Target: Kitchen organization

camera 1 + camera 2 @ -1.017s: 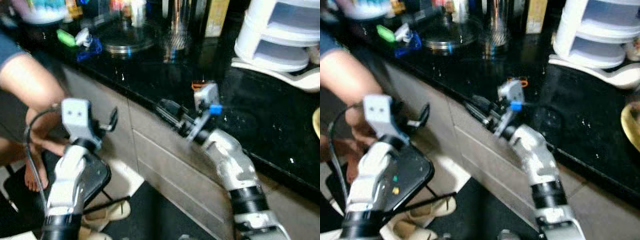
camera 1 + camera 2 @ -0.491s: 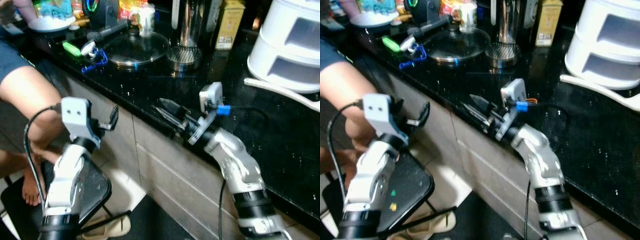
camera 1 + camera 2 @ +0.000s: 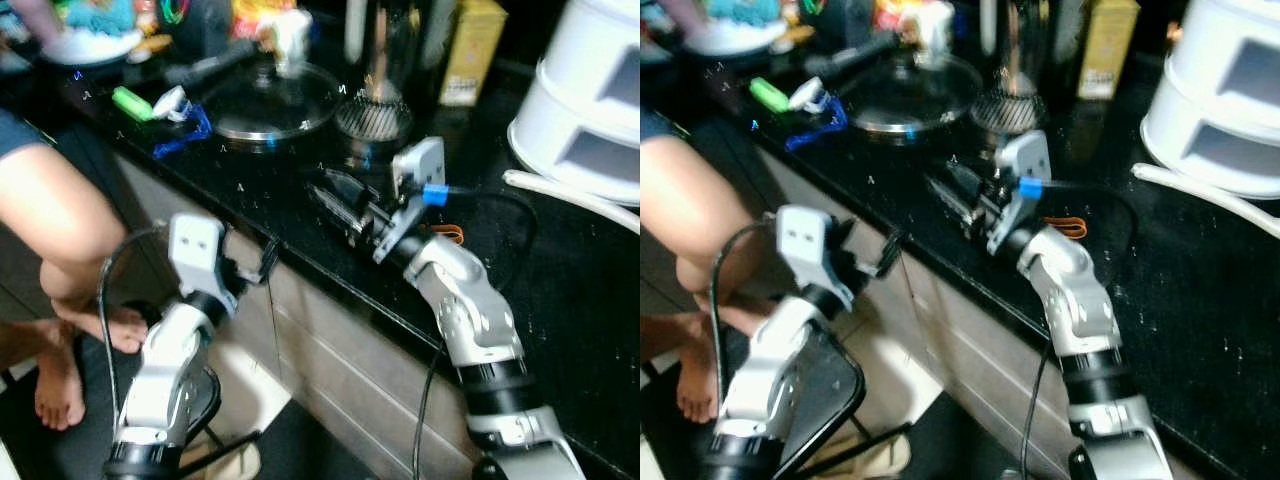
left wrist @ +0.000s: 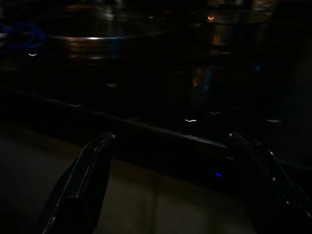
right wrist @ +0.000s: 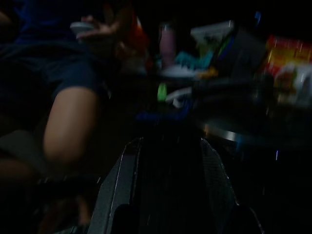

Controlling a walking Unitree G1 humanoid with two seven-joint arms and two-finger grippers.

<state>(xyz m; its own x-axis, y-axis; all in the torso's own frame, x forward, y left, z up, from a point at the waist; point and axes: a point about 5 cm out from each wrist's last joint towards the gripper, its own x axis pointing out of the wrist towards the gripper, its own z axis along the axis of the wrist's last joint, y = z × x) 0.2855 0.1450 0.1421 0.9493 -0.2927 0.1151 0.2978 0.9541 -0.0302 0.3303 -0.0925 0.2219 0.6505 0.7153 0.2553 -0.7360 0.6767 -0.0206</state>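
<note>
I am holding my right gripper point(image 3: 335, 200) low over the black countertop point(image 3: 560, 290), its fingers pressed together on nothing, pointing toward the glass pan lid point(image 3: 268, 98) lying flat near the steel strainer point(image 3: 372, 117). My left gripper point(image 3: 268, 262), fingers spread and empty, is hanging just below the counter edge. Reaching for the lid, I should be approaching level and watching the seated person's leg point(image 3: 60, 215).

I see a glossy black tabletop point(image 3: 560, 290) over grey cabinet fronts point(image 3: 330, 350), with pale floor tiles point(image 3: 240, 375) below them.
</note>
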